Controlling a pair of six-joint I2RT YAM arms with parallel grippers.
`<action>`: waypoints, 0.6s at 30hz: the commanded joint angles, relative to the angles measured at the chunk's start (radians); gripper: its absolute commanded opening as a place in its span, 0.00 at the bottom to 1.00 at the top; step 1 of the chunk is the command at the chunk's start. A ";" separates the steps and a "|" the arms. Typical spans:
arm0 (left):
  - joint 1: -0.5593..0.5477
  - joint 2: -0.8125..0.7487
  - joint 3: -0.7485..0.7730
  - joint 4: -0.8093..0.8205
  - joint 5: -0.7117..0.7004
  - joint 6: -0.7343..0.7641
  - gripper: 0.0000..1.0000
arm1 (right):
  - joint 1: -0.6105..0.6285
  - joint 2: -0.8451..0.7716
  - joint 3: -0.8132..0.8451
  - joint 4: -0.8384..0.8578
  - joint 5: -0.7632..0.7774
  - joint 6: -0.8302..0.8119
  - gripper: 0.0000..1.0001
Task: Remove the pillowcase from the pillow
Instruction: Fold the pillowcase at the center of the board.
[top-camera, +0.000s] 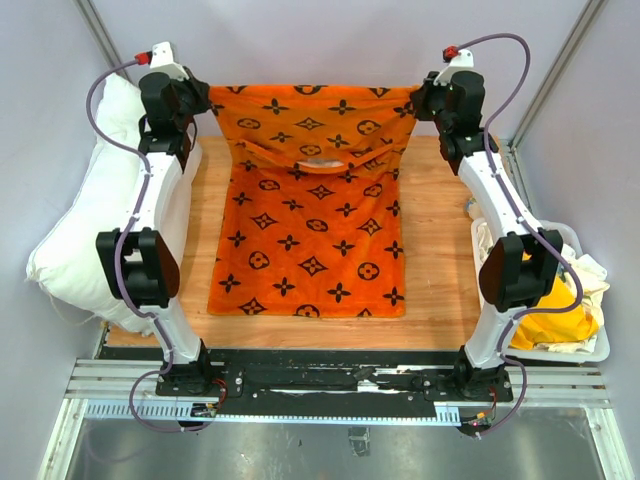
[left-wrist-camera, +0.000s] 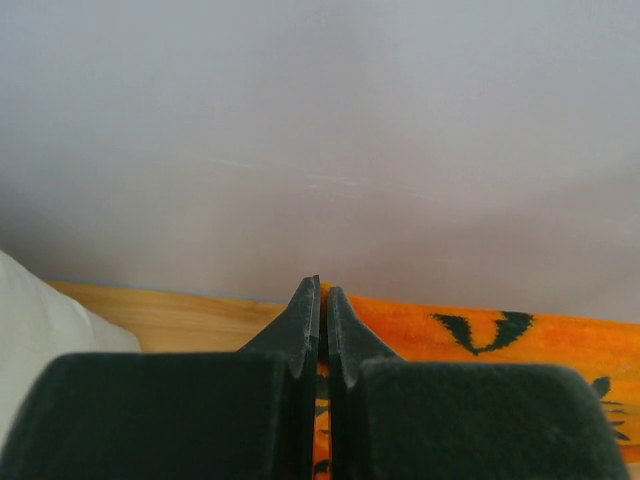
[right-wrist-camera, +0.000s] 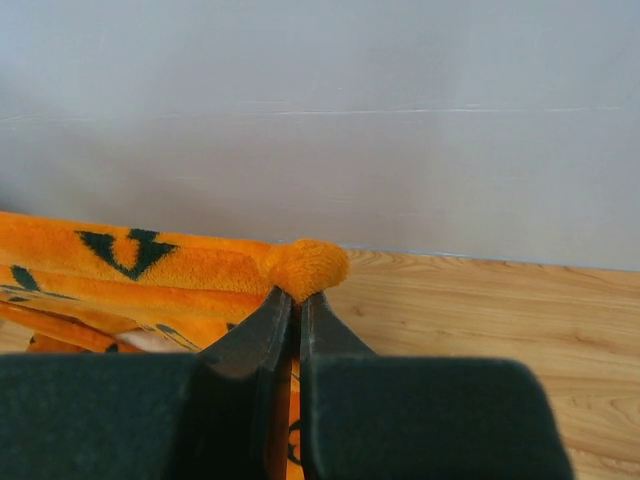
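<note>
The orange pillowcase (top-camera: 310, 220) with black motifs hangs stretched between my two grippers at the far side and drapes flat onto the table toward me. My left gripper (top-camera: 203, 97) is shut on its far left corner, seen in the left wrist view (left-wrist-camera: 322, 300) with orange fabric (left-wrist-camera: 480, 335) pinched between the fingers. My right gripper (top-camera: 420, 100) is shut on its far right corner, whose tip (right-wrist-camera: 305, 265) bulges above the fingers (right-wrist-camera: 297, 305). The white pillow (top-camera: 95, 215) lies outside the case at the table's left edge, behind my left arm; its edge shows in the left wrist view (left-wrist-camera: 40, 320).
A white basket (top-camera: 585, 345) with yellow and white cloth stands at the right edge beside my right arm. The wooden table (top-camera: 440, 260) is walled by grey panels on three sides. A slit opening (top-camera: 300, 160) shows in the raised part of the case.
</note>
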 joint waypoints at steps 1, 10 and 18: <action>0.022 -0.006 -0.017 0.105 -0.005 -0.013 0.00 | -0.050 -0.012 0.012 0.079 0.026 -0.002 0.01; 0.027 -0.079 -0.188 0.175 -0.021 -0.020 0.00 | -0.052 -0.083 -0.139 0.134 0.014 0.073 0.01; 0.058 -0.301 -0.533 0.260 -0.038 -0.111 0.00 | -0.052 -0.336 -0.511 0.232 0.037 0.259 0.01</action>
